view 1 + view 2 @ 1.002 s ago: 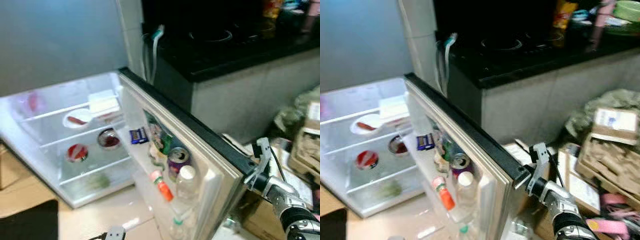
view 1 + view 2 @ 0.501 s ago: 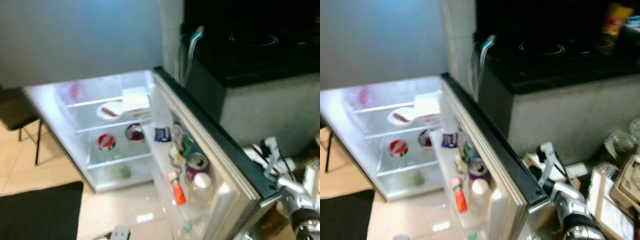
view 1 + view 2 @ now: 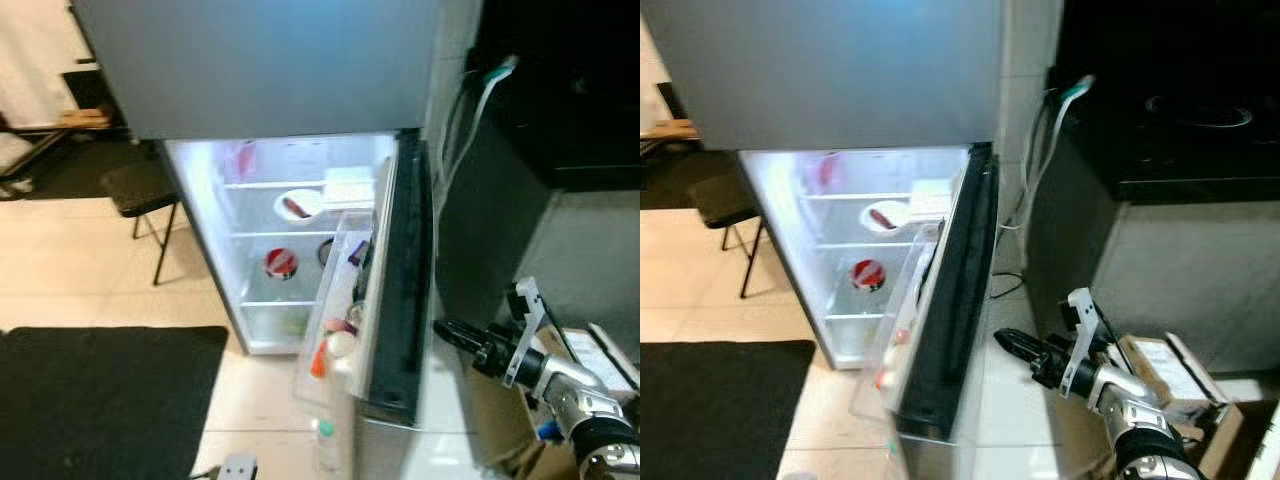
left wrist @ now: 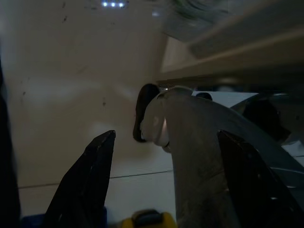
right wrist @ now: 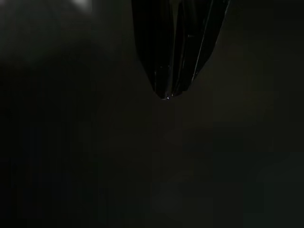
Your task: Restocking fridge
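My right gripper point(image 3: 1002, 338), fingers pressed together, points at the open fridge door point(image 3: 952, 300). My left gripper point(image 4: 161, 183) hangs spread, empty.

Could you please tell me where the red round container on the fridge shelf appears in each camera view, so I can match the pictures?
Left eye view: red round container on the middle shelf, left of the open fridge door.
Right eye view: same container, again left of the door.
Left wrist view: not in it.
Right wrist view: not in it; too dark.
Shared landmark: the white plate one shelf above.
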Controlling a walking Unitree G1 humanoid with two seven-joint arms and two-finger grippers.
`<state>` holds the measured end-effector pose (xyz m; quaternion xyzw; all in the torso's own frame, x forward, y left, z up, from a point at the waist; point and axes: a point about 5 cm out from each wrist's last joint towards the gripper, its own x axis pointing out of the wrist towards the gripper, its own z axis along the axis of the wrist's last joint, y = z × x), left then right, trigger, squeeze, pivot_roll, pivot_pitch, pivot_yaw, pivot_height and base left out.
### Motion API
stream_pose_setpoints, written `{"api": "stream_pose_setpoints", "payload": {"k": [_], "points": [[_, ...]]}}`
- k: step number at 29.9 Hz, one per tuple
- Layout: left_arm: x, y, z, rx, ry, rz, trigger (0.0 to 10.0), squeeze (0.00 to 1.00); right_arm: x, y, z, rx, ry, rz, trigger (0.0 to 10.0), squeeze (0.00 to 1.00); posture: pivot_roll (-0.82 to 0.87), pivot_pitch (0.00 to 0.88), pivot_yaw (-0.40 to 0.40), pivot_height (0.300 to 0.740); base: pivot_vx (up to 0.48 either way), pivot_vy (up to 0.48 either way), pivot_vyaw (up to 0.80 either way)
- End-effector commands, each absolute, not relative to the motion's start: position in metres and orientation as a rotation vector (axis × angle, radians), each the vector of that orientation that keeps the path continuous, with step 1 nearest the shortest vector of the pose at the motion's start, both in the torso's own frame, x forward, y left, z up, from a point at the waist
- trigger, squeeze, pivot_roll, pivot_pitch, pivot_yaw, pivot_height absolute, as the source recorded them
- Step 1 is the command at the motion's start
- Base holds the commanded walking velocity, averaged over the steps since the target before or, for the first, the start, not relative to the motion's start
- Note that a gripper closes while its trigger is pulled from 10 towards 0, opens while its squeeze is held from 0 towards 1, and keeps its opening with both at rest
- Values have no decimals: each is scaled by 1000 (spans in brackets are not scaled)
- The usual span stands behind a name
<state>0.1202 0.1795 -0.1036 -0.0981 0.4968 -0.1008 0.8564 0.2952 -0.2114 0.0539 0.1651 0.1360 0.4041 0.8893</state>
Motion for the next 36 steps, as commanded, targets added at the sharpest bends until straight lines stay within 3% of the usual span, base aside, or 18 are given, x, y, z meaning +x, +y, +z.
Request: {"api": "stream_pose_setpoints", "payload": {"k": [1, 12, 36], "points": [[115, 178, -105, -199, 1070, -226, 10000, 0, 291, -213, 50, 349, 302, 842, 10000, 0, -35, 0, -15, 740, 0, 0, 0], [115, 178, -105, -191, 1073, -235, 10000, 0, 287, -189, 49, 356, 269, 951, 10000, 0, -39, 0, -14, 740, 0, 0, 0], [115, 175, -106, -186, 1074, -242, 10000, 0, 285, -140, 61, 349, 219, 1150, 10000, 0, -38, 0, -19, 740, 0, 0, 787]]}}
